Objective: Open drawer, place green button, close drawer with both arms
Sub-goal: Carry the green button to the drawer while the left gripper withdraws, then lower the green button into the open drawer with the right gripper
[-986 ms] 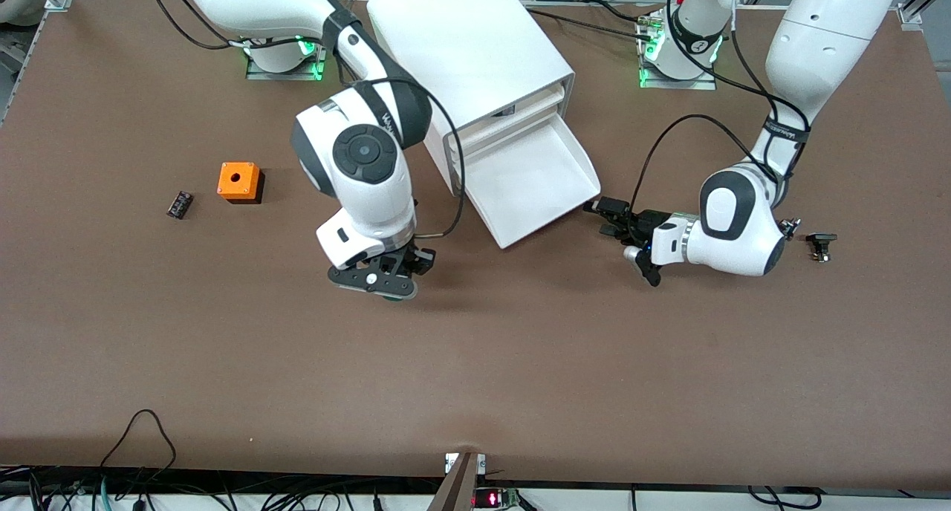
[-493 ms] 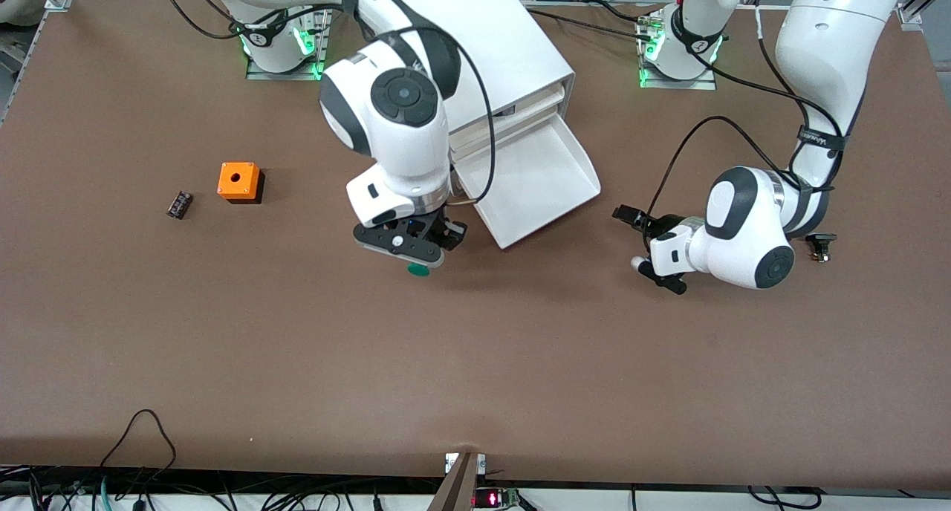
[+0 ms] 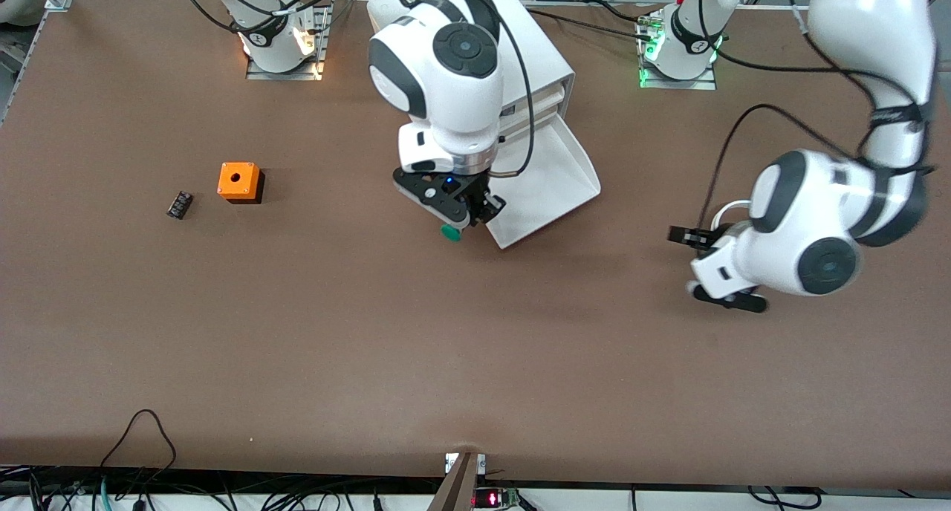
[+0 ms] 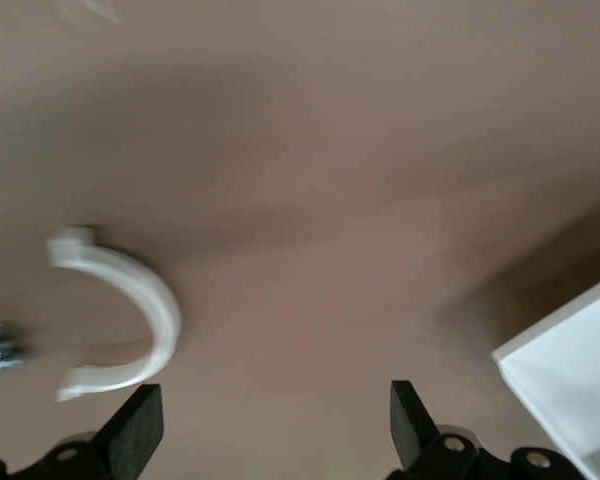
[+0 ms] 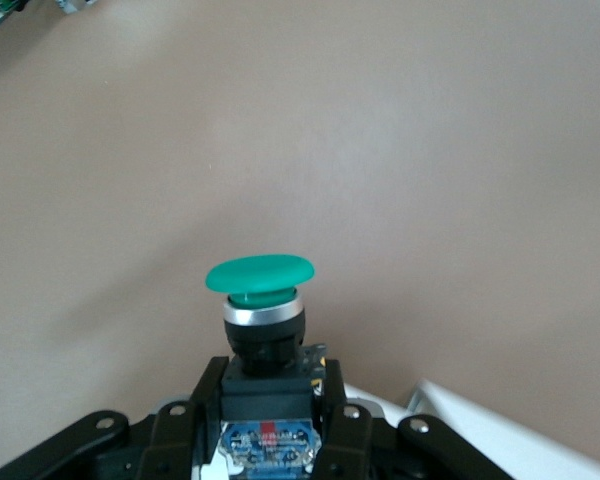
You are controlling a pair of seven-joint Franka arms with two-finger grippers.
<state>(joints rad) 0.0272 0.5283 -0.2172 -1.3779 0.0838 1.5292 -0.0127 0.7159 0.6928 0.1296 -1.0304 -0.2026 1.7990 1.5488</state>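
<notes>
The drawer (image 3: 553,171), the lowest in the white cabinet (image 3: 520,36), stands pulled out and holds nothing I can see. My right gripper (image 3: 459,212) is shut on the button (image 3: 450,232), gripping its black body with the green cap pointing down. It hangs over the table beside the drawer's front corner. In the right wrist view the button (image 5: 260,290) sits between the fingers of the right gripper (image 5: 267,385), with a white drawer edge (image 5: 480,420) beside it. My left gripper (image 3: 695,262) is open and empty over bare table toward the left arm's end. It also shows in the left wrist view (image 4: 275,425).
An orange cube with a hole (image 3: 238,181) and a small black component (image 3: 179,204) lie toward the right arm's end. The left wrist view shows a white curved piece (image 4: 130,300) and a drawer corner (image 4: 570,370). Cables run behind the cabinet.
My right gripper has carried the button up toward the drawer's front corner. My left arm has drawn away from the drawer toward its own end of the table.
</notes>
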